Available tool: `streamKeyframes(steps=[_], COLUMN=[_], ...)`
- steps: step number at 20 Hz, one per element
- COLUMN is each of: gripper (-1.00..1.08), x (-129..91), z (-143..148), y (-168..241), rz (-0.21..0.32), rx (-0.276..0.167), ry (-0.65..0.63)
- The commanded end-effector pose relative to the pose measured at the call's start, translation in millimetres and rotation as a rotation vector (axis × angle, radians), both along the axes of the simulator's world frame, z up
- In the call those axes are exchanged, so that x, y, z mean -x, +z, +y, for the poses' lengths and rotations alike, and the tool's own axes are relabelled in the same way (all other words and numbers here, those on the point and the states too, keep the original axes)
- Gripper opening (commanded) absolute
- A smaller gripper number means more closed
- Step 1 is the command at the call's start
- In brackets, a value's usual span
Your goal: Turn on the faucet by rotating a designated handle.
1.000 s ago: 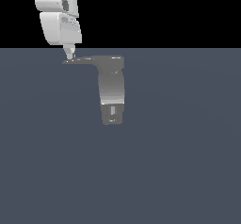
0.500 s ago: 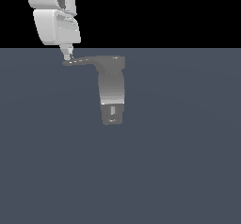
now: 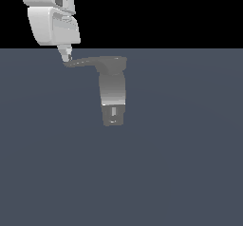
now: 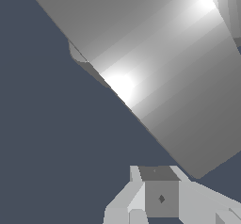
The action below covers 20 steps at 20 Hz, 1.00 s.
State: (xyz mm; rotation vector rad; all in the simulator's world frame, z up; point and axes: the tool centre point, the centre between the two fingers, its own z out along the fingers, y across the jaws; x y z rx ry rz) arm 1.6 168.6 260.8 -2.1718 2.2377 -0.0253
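One faucet; one handle; one gripper touching its tip, jaw state unclear.

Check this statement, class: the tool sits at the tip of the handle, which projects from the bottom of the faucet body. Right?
Not quite. The exterior view shows the handle projecting from the top of the faucet body, not the bottom. The tool does sit at its tip.

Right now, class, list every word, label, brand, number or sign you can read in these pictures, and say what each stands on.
None: no text can be read in either view.
The faucet, its handle and the pincer bear no lettering.
The small slot on the faucet's base is no sign.
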Motion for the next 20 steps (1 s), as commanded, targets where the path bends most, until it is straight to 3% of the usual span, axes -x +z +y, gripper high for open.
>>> streamKeyframes(steps=[1, 20], gripper=[-1.00, -1.00], x=[4.0, 51.2], z=[-3.8, -40.0], y=[-0.8, -7.2], rz=[0.002, 0.016], rx=[0.001, 0.003], ry=[-0.001, -0.001])
